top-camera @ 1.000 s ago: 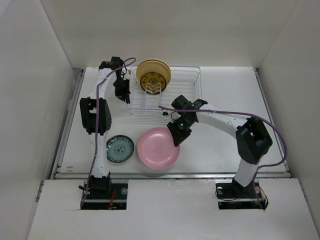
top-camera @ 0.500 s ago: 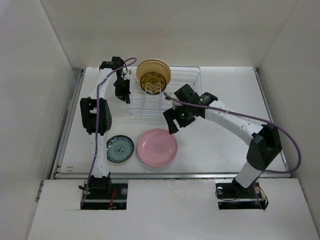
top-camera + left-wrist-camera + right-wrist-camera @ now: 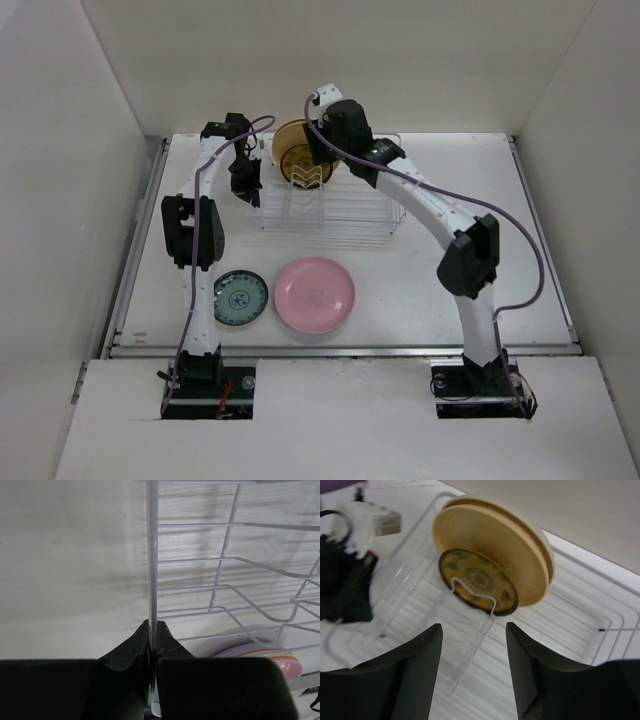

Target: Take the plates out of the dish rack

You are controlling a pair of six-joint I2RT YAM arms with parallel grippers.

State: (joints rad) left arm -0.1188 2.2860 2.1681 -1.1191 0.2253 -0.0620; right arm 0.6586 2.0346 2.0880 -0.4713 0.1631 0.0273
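The dish rack (image 3: 345, 212) stands at the back of the table. A cream/tan plate (image 3: 512, 540) and a smaller patterned amber plate (image 3: 476, 580) stand upright in its left end, also seen from above (image 3: 292, 152). My right gripper (image 3: 473, 629) is open and empty, hovering just in front of these plates (image 3: 322, 148). My left gripper (image 3: 153, 626) is shut on the rack's rim wire (image 3: 152, 555) at the rack's left side (image 3: 245, 182). A pink plate (image 3: 315, 294) and a teal patterned plate (image 3: 240, 298) lie flat on the table in front.
In the left wrist view lavender, cream and pink plate edges (image 3: 265, 655) show stacked beyond the rack. White walls close in the table on three sides. The right arm arches over the rack's right half (image 3: 420, 200).
My right gripper left the pink plate on the table and swung up and back to the standing plates in the rack. The left gripper has not moved.
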